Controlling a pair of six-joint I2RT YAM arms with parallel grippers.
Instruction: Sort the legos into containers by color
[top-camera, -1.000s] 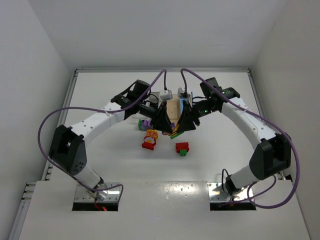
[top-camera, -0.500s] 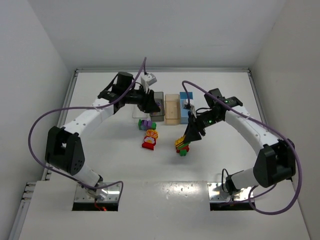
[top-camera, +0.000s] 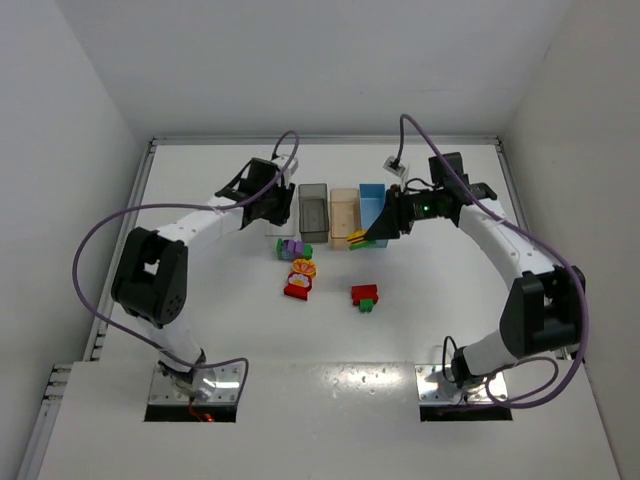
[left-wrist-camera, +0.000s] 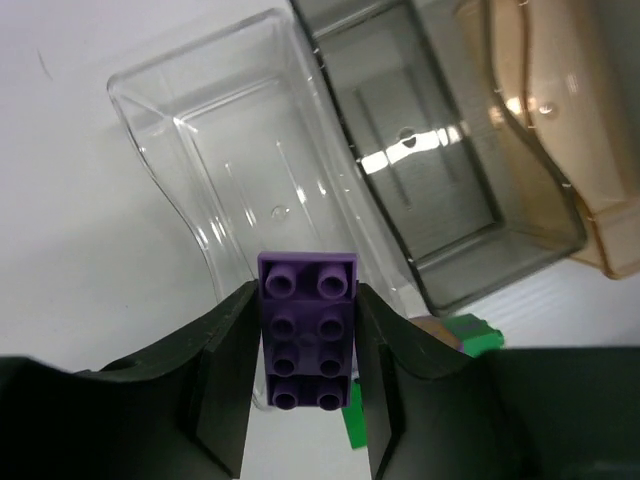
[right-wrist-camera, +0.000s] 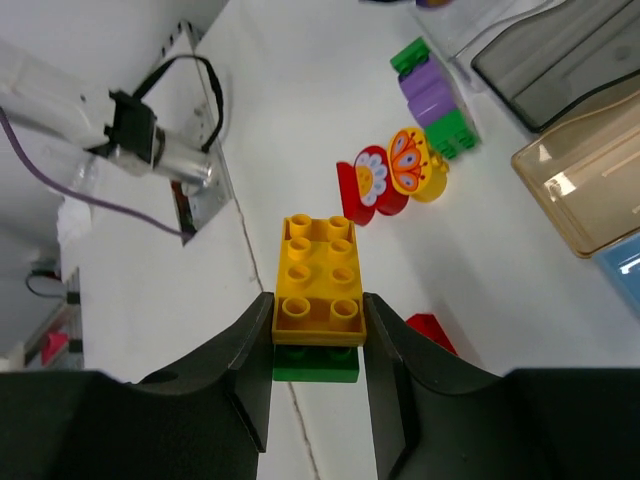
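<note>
I find the left end effector (left-wrist-camera: 306, 350) pinching a purple brick (left-wrist-camera: 307, 295) at the edge of the clear bin (left-wrist-camera: 190, 130), which stands beside the smoky grey bin (left-wrist-camera: 440, 190). The right end effector (right-wrist-camera: 316, 345) clamps a yellow brick (right-wrist-camera: 318, 265) stacked on a green brick (right-wrist-camera: 316, 363), held close to the tan bin (top-camera: 343, 205) and the light blue bin (top-camera: 373, 192). Other legos (top-camera: 298, 282) lie on the table (top-camera: 200, 320).

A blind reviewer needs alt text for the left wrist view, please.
The left gripper is shut on a purple brick at the near edge of the clear bin. A smoky grey bin and a tan bin stand to its right.
</note>
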